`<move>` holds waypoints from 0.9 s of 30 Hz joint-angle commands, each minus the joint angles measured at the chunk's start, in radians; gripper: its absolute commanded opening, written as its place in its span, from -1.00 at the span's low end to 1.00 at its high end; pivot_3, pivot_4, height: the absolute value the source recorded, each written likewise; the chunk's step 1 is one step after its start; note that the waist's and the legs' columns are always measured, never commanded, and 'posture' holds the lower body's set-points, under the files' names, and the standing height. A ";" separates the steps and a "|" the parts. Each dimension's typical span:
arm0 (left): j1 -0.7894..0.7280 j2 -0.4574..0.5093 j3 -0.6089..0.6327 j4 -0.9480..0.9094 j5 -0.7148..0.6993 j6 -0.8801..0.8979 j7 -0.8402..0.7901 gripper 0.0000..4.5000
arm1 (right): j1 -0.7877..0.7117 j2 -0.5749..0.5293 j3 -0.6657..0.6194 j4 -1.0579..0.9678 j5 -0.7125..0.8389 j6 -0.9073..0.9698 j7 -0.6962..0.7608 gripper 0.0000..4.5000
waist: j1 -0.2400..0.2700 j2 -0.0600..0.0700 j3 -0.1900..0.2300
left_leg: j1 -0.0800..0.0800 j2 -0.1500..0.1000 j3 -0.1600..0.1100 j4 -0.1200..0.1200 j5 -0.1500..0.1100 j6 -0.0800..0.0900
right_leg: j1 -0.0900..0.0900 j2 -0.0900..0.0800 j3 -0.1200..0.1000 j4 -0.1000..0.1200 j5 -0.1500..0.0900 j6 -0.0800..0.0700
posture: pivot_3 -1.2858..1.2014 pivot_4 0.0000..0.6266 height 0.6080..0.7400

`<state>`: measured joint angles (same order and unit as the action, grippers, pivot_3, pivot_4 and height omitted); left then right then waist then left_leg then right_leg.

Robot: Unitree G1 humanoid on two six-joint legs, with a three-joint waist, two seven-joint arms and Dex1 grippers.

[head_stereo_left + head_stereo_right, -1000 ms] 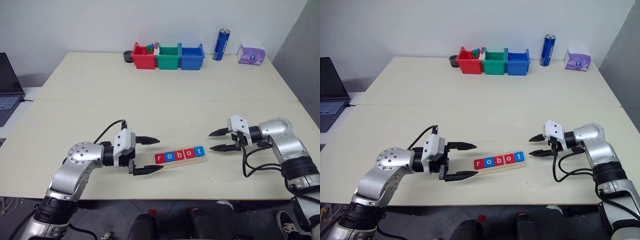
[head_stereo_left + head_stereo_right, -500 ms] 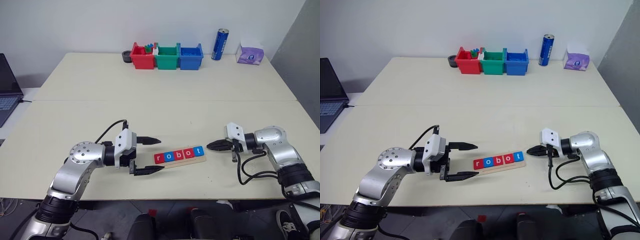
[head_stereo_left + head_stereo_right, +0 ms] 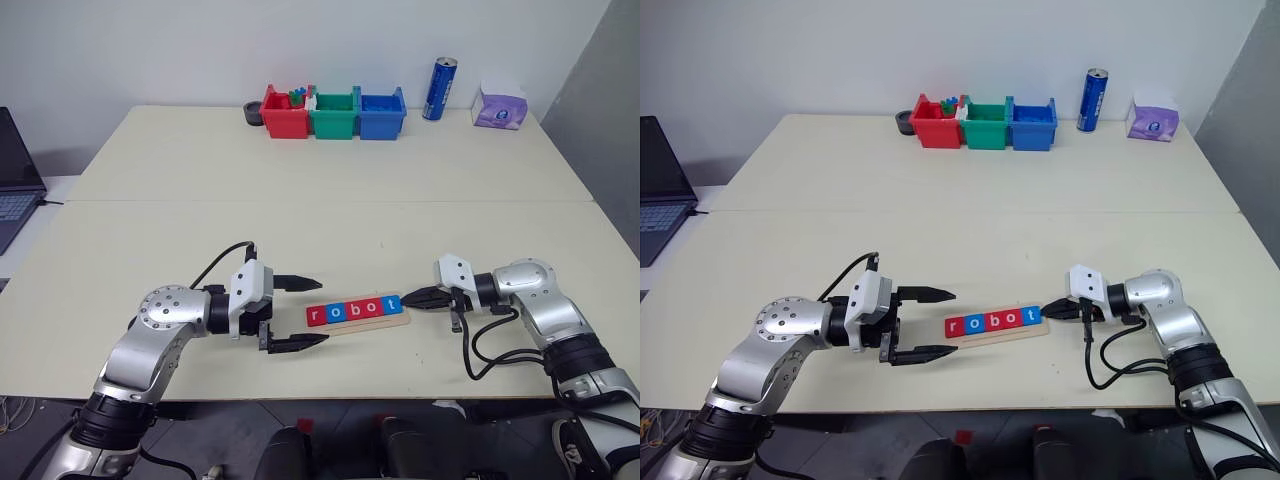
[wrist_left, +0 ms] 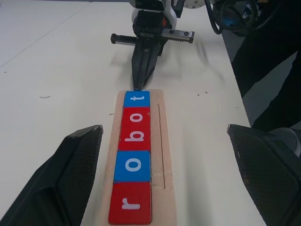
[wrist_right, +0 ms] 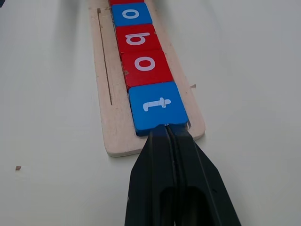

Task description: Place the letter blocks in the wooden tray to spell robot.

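On the pale table, the wooden tray holds the letter blocks spelling robot, the right gripper pinched together at its blue end and the left gripper spread wide beside the red end.

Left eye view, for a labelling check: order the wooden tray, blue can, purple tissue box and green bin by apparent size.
1. wooden tray
2. green bin
3. purple tissue box
4. blue can
The tray is nearer the camera; box and can look close.
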<state>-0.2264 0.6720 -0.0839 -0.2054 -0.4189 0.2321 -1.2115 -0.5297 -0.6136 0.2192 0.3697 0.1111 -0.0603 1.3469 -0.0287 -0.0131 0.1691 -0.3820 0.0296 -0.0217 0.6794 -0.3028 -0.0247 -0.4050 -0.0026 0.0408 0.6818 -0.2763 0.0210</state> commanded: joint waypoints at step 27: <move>-0.017 0.006 0.006 -0.028 -0.011 -0.010 -0.007 1.00 | -0.206 0.095 0.009 0.286 -0.049 -0.115 -0.031 -0.98 | -0.001 0.000 0.000 | 0.000 0.000 0.000 0.000 0.000 0.000 | 0.000 0.000 0.000 0.000 0.000 0.000 | 0.03 -0.52 1.00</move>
<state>-0.2309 0.6729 -0.0842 -0.2048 -0.4188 0.2312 -1.2135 -0.7115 -0.5216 0.2250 0.6369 0.0761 -0.1379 1.3246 -0.0299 -0.0131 0.1692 -0.3821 0.0297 -0.0215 0.6793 -0.3027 -0.0247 -0.4051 -0.0025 0.0409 0.6816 -0.2763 0.0209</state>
